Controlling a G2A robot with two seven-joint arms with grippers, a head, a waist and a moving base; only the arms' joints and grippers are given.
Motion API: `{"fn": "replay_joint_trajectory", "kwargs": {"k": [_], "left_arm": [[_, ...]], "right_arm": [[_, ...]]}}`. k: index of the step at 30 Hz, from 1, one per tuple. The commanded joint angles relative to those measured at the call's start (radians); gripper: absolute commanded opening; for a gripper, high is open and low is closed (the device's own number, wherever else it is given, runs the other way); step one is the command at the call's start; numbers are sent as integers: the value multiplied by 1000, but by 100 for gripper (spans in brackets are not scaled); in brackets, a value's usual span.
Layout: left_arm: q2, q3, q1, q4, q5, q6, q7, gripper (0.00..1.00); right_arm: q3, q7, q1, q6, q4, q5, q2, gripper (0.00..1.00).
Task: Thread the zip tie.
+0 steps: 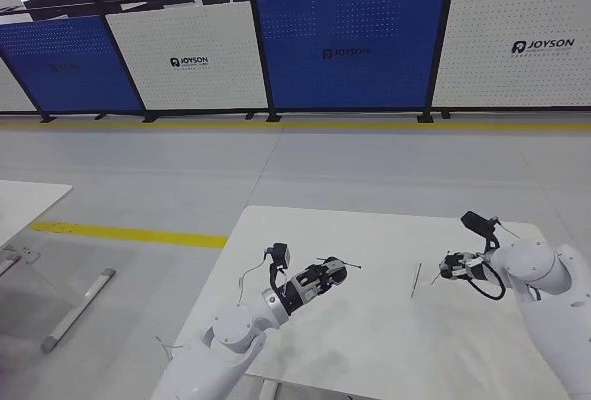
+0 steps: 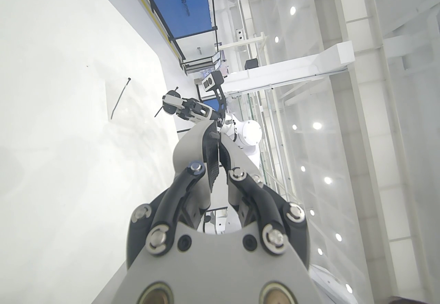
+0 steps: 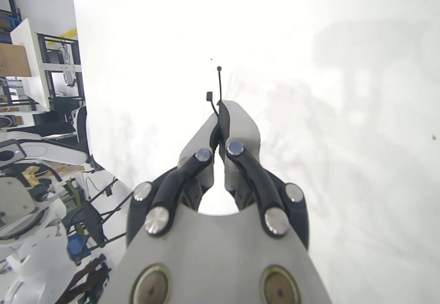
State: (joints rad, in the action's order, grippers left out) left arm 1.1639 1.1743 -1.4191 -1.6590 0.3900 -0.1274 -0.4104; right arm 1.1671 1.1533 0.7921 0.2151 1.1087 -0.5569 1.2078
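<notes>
My left gripper [image 1: 327, 272] hovers over the white table [image 1: 375, 340] left of centre, its fingers shut on a thin black zip tie [image 1: 350, 265] that sticks out past the tips. In the left wrist view only a small stub shows between the closed pads [image 2: 213, 147]. My right gripper [image 1: 447, 267] hangs on the right side, shut on a second zip tie [image 3: 210, 99] whose head and short curved strap poke out of the fingertips. The same gripper [image 2: 171, 103] appears far off in the left wrist view. A third, loose zip tie [image 1: 416, 280] lies flat on the table between the two grippers.
The loose zip tie [image 3: 219, 82] lies just beyond my right fingertips and also shows on the table in the left wrist view [image 2: 120, 97]. The table's far edge [image 1: 375, 210] meets open floor with a yellow line; blue and white panels [image 1: 345, 50] stand behind.
</notes>
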Motion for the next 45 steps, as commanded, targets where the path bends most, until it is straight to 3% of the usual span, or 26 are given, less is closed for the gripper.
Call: {"fn": "replay_joint_trajectory", "kwargs": {"k": [1,7,12,19,23,37,42,45], "left_arm": [[0,0,0,0,0,0,0,0],[0,0,0,0,0,0,0,0],[0,0,0,0,0,0,0,0],[0,0,0,0,0,0,0,0],[0,0,0,0,0,0,0,0],[0,0,0,0,0,0,0,0],[0,0,0,0,0,0,0,0],[0,0,0,0,0,0,0,0]], "right_arm": [[0,0,0,0,0,0,0,0],[0,-8,3,-2,2,0,0,0],[34,-147,51,-22,52,37,-3,0],[163,-300,214,-90,264,148,-24,0],[171,-385,319,-126,408,68,-33,0],[171,-385,319,-126,408,68,-33,0],[177,-552,363,-92,439,86,-26,0],[171,-648,418,-84,523,104,-20,0]]}}
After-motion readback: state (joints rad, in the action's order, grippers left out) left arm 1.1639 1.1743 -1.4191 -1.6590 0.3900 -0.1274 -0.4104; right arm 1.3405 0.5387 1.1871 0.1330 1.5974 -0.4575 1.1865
